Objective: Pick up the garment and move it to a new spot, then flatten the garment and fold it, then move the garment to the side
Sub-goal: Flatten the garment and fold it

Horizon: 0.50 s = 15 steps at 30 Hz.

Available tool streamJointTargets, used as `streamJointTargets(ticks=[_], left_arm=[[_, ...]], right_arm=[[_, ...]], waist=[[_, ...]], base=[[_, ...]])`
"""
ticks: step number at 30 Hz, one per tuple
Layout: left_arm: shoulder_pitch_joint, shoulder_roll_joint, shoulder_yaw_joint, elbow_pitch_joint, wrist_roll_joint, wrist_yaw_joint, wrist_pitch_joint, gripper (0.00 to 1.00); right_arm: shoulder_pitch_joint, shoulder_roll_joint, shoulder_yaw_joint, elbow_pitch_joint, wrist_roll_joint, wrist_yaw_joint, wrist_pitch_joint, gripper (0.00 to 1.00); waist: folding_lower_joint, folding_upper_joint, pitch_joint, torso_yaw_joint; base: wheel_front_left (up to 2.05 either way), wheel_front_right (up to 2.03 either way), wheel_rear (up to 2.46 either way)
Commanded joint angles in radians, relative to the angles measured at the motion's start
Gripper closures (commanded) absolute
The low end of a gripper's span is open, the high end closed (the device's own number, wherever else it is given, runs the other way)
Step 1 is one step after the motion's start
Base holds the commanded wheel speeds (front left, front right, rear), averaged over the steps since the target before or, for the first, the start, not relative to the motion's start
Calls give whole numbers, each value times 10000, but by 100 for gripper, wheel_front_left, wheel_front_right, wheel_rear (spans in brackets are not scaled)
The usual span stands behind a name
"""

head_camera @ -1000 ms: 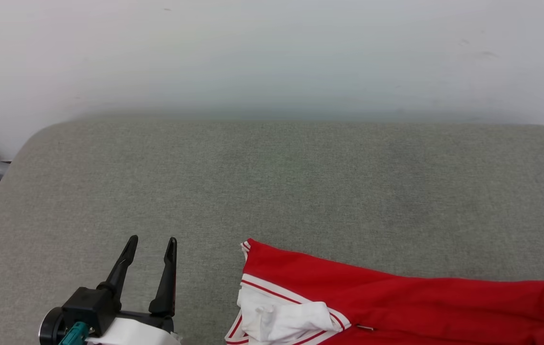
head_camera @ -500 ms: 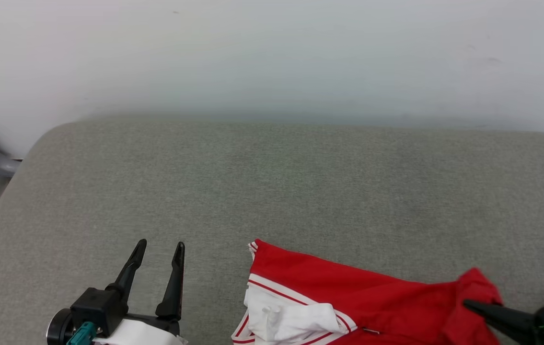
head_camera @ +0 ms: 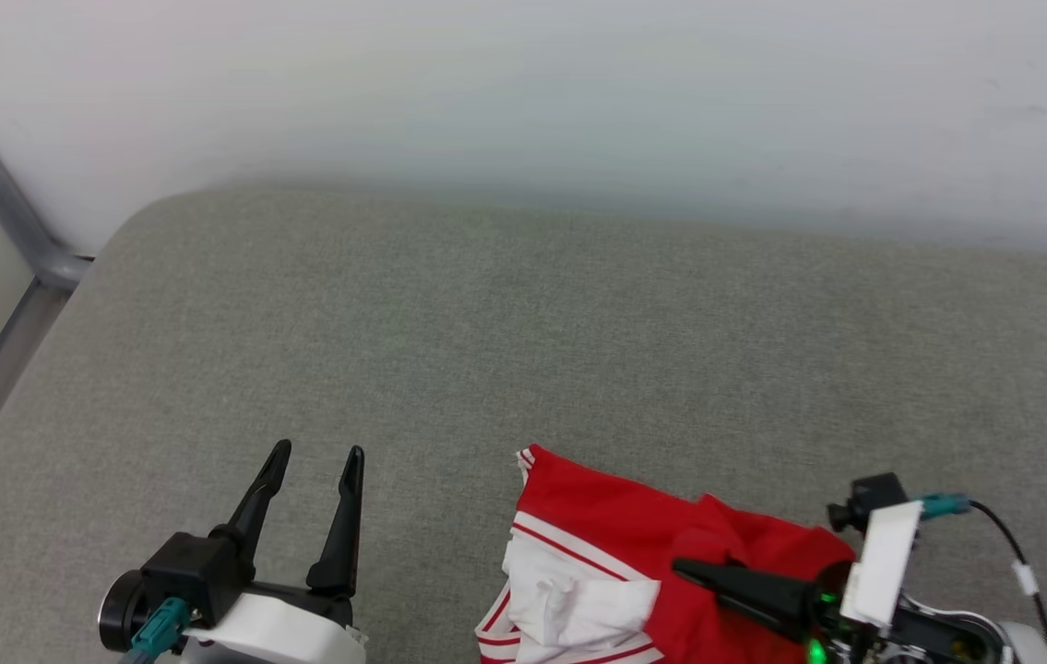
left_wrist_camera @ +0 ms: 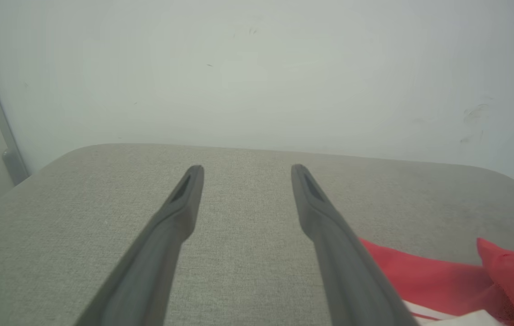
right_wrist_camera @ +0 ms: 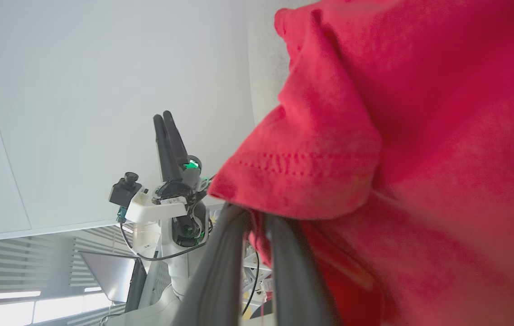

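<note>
Now right end effector has pulled garment leftward.

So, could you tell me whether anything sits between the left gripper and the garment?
Nothing visible does: just grey cushion separates the open left gripper from the garment. The right gripper is shut on its red fabric.

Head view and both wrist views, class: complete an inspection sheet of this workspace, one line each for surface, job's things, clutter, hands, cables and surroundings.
Surface: grey padded surface, woven cover, rounded far corner.
Job's things: garment, red with a white sleeve and striped trim, bunched at the near edge.
Clutter: nothing seen.
Hands: left hand open, holding nothing, clear of the garment; right hand shut on a red fold of the garment.
Cables: black cable looping off the right wrist.
Surroundings: pale wall behind; grey metal bar at far left.
</note>
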Motion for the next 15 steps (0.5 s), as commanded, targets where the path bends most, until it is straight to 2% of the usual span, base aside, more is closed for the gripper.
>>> streamJointTargets(ticks=[1,6,9,14,15], left_arm=[[-162,-16,-18,34,-13,-53,-41,0],[-373,-97,-31,144,-26,-145,-105,0],[-521,-155,-35,205,-20,-180,-110,0],[-736,-243,8,314,-1,-270,-147,0],[-773,-264,28,337,4,-293,-156,0]], right_arm=[[-219,22,412,-36,361,-4,-334,100],[-548,15,2149,-75,1257,-4,-1630,100],[-808,18,2999,4,1167,-4,-2242,100],[-1146,18,3817,129,998,-2,-3194,100],[-1201,19,3978,193,890,-4,-3314,69]], waist=[[0,-1,136,138],[0,-1,417,308],[0,-1,632,389],[0,-1,987,464],[0,-1,1045,465]], base=[[0,0,0],[0,0,0],[0,0,0],[0,0,0],[0,0,0]])
